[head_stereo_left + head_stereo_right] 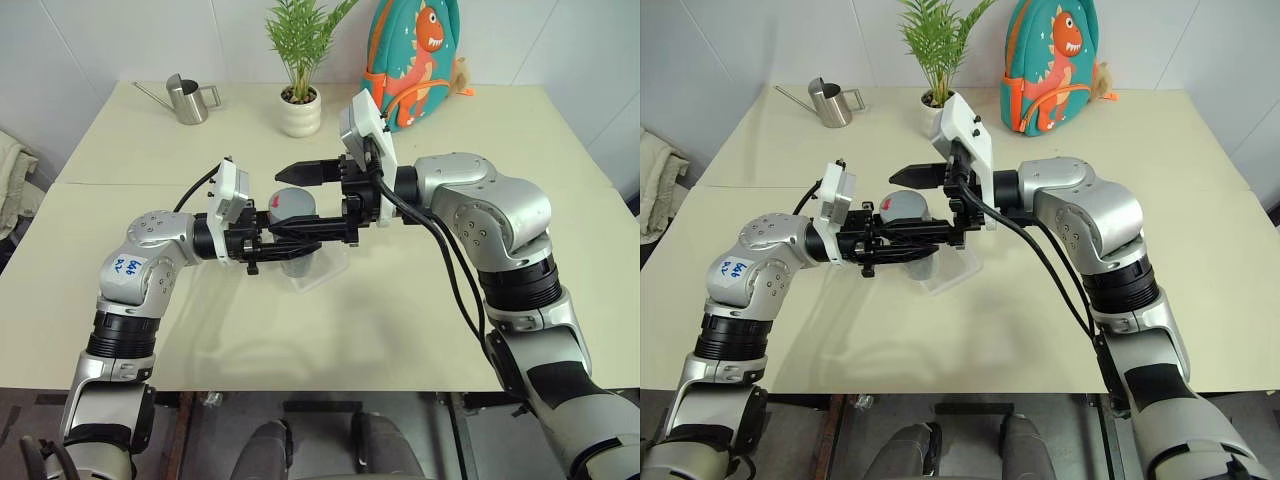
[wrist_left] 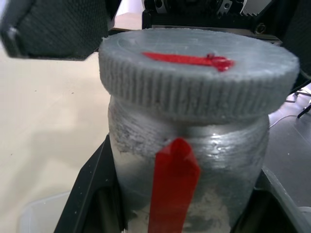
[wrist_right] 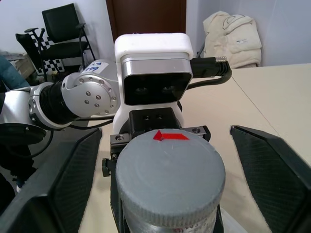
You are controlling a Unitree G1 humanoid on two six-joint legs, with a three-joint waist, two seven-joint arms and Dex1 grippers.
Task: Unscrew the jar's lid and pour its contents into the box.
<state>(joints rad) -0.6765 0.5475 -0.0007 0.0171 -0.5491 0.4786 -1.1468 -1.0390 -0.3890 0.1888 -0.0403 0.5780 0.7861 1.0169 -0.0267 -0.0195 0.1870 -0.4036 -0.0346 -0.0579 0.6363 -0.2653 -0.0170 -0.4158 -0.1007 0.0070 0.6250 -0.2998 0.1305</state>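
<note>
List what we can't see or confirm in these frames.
- Jar contents: the left wrist view shows a frosted wall and red mark, nothing inside readable.
- Box: in the head views mostly covered by the left gripper and jar.
- Lid thread: how far it is unscrewed is unclear; the right gripper's fingers flank it without touching.

Head pair looks down over table (image 1: 420, 340); wrist cameras face jar (image 2: 194, 194) closely.

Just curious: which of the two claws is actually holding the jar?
The left claw, shut around the jar; the right claw's fingers stand open, beside the lid.
</note>
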